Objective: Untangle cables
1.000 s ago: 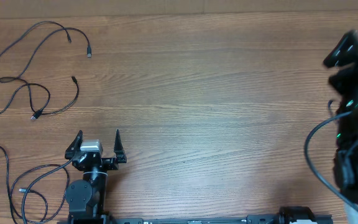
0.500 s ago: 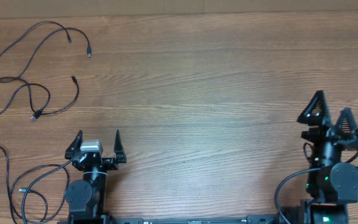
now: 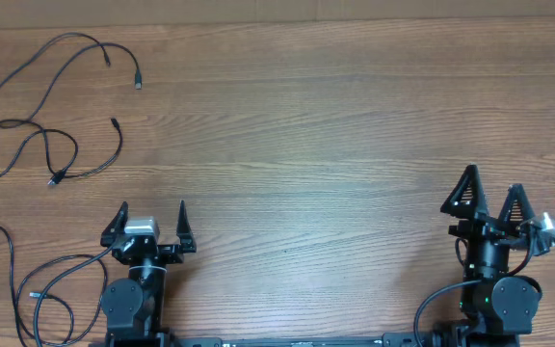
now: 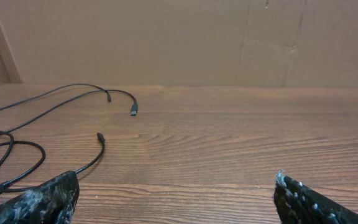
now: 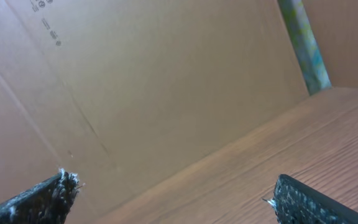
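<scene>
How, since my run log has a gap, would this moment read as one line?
left hand: open, empty | right hand: open, empty | cables: loose at far left, neither hand touching

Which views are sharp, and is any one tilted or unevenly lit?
Overhead: sharp, evenly lit, the cables cast hardly any shadow. Left wrist: table sharp, left end effector soft at the bottom edge. Right wrist: tilted, mostly cardboard wall.
</scene>
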Controlling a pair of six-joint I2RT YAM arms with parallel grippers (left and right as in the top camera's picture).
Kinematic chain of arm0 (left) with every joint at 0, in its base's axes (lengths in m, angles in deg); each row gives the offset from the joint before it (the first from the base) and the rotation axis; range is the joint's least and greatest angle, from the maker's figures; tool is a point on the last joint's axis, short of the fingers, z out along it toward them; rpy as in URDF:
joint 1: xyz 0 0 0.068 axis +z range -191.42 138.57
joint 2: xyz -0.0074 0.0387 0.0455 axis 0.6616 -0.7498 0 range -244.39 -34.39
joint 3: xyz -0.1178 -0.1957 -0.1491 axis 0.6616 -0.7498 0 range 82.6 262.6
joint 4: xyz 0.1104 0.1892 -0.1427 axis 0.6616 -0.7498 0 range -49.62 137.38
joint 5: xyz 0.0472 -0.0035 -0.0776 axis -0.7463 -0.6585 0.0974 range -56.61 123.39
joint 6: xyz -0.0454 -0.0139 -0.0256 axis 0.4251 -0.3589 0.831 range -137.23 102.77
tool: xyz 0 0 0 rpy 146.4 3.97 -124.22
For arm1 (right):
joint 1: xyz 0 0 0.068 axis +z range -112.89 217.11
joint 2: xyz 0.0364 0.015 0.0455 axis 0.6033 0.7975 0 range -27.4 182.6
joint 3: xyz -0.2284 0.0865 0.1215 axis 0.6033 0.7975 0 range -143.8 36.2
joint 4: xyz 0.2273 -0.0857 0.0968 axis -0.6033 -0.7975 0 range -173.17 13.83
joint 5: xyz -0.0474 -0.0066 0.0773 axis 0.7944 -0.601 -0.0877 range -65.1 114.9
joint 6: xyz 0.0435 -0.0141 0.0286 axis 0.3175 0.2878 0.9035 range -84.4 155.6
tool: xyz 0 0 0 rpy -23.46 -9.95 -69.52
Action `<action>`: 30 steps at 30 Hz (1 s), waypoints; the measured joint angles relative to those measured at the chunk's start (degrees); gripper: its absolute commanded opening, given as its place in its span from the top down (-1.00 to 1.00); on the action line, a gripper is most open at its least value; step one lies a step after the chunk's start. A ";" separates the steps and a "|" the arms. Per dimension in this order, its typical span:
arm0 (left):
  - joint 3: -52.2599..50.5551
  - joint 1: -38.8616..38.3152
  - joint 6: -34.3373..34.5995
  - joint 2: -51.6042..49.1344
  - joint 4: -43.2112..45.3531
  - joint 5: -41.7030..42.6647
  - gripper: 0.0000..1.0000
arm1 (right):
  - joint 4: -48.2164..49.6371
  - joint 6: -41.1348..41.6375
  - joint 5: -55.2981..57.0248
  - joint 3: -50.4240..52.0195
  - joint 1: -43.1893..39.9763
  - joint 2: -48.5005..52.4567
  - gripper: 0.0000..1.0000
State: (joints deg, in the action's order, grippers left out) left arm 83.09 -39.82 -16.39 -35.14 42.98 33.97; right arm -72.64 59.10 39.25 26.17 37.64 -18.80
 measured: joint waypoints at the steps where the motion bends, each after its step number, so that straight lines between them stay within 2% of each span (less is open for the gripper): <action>1: 0.00 0.00 0.00 0.00 0.00 0.00 -0.99 | -0.24 -0.37 -0.02 0.48 0.00 -0.76 -1.00; 11: 0.00 0.00 0.00 0.00 -0.02 -0.02 -0.99 | -0.94 -1.73 -0.02 6.75 0.00 -7.65 -1.00; 20: 0.00 0.00 0.00 0.00 0.00 -0.02 -0.99 | -7.21 -2.23 0.02 8.96 0.00 -7.91 -1.00; 30: 0.00 0.00 0.00 0.00 0.00 0.00 -0.99 | -7.23 -2.80 0.04 8.96 0.00 -7.91 -1.00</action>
State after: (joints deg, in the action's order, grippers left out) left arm 83.09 -39.82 -16.39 -35.14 42.98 33.97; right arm -79.87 56.31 39.30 35.13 37.64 -26.71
